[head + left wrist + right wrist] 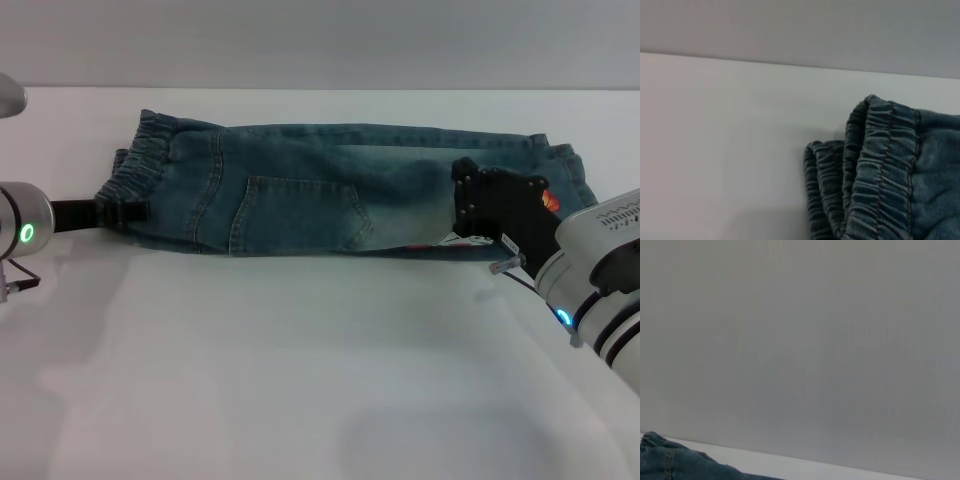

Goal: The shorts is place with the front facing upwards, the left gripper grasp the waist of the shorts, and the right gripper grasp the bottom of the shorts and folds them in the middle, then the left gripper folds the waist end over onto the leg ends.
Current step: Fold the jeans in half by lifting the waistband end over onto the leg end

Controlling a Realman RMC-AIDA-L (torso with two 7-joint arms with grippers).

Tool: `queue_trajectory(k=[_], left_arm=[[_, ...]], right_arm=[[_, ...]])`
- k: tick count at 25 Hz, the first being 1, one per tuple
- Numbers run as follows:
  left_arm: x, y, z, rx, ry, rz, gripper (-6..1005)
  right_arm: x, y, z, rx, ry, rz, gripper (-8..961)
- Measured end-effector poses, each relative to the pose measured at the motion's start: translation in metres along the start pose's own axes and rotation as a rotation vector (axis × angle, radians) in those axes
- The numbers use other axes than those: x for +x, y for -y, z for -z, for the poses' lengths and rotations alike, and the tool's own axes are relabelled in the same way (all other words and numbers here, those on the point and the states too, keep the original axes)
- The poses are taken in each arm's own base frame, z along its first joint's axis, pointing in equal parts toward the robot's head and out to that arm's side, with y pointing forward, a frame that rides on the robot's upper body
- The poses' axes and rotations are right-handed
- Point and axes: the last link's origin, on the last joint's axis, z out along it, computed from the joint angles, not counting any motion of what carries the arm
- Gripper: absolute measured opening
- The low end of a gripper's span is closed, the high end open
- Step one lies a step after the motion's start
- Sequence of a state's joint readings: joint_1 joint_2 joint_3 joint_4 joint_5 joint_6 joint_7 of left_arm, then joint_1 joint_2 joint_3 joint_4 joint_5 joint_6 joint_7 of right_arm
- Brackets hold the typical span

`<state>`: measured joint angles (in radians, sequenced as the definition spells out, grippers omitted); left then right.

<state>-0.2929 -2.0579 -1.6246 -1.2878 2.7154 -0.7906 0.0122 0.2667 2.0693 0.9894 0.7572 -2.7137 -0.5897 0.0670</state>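
The blue-green denim shorts [330, 190] lie across the far part of the white table, folded lengthwise into a long band with a pocket facing up. The puckered waist [145, 160] is at the left end, and the left wrist view shows it close up in two layers [880, 170]. The leg ends [565, 165] are at the right end. My left gripper [128, 212] lies low at the near corner of the waist, shut on it. My right gripper [470, 215] sits over the near edge of the shorts close to the leg ends. A corner of denim [670, 462] shows in the right wrist view.
The white table [300, 380] stretches wide and bare in front of the shorts. A grey wall [320, 40] stands just behind the table's far edge. A thin red strip [430, 245] shows under the shorts' near edge beside the right gripper.
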Motion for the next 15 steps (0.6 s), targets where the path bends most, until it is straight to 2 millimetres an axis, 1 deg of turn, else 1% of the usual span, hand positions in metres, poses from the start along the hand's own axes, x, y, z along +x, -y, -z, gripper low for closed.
queue_trajectory(k=[5,15], left_arm=[[0.0,-0.001,0.0,-0.001,0.001,-0.001,836],[-0.001,-0.013,-0.009,-0.04,0.028,0.001,831]], right_arm=[[-0.001,0.0,0.0,-0.001,0.0,0.0,-1],[0.0,0.0,0.001,0.002,0.0,-0.002,0]])
